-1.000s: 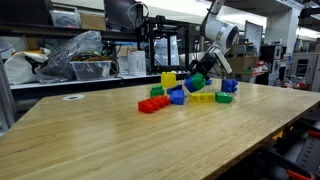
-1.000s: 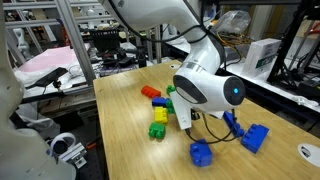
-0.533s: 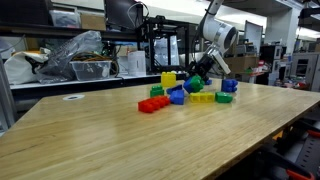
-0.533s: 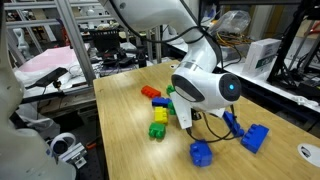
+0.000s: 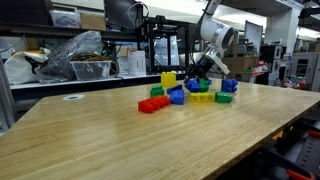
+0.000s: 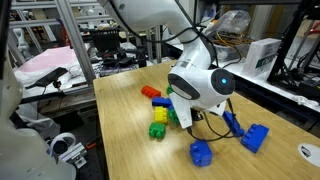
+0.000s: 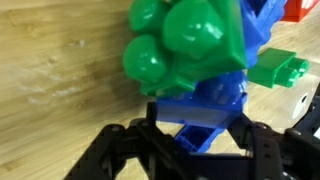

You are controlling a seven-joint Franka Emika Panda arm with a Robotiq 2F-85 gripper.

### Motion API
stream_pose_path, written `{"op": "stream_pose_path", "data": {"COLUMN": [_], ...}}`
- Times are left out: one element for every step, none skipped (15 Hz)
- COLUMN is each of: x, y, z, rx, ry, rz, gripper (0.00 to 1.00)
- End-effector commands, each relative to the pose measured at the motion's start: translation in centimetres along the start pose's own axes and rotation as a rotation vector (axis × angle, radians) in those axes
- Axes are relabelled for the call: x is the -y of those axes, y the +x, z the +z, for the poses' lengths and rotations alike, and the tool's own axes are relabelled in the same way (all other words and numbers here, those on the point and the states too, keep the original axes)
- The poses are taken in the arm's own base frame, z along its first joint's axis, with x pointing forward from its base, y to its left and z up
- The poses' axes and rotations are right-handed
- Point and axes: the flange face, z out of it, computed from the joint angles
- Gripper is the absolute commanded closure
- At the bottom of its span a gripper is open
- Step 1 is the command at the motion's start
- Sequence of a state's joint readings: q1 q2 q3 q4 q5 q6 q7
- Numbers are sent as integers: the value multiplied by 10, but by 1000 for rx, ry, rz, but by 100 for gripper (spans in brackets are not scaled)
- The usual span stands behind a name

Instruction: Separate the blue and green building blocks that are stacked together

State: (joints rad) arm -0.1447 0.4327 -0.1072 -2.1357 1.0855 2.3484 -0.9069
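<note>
In the wrist view a bright green brick sits stacked on a bright blue brick. My gripper is shut on the blue brick, with one dark finger on each side of it. In an exterior view the gripper holds this green and blue stack just above the pile of bricks on the wooden table. In an exterior view the white wrist hides the jaws and the stack.
Loose bricks lie round the gripper: red, green, yellow, blue, yellow, green. Two blue bricks lie nearer one table edge. Shelves and equipment stand behind the table.
The wrist has shifted and turned slightly over the pile with the stack still held. The loose bricks have not moved.
</note>
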Motion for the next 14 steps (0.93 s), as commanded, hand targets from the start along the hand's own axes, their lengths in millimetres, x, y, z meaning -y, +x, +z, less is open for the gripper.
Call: {"op": "stream_pose_path", "data": {"x": [3,5,7,9,11,14,16,18,20,23,25,27,29,31], "y": [-3,-3,-2,-1,0,0,1,0,0,-1,-1,-2,-2,-2], "z": [2,1,0,-2,-3,-5,-6,-7,-7,-6,-6,-6,-6,-7], "rx": [-41,-60,-79,-102,-123,-149,-168,-182,-194,-202,-208,-215,-217,-221], "ry": [-117,-143,-170,-203,-232,-269,-301,-331,-356,-375,-394,-411,-426,-441], "rz": [-20,-26,-33,-41,-50,-61,-70,-81,-87,-97,-106,-115,-128,-139], "gripper": [55,55,55,55,55,55,55,55,55,55,55,55,55,55]}}
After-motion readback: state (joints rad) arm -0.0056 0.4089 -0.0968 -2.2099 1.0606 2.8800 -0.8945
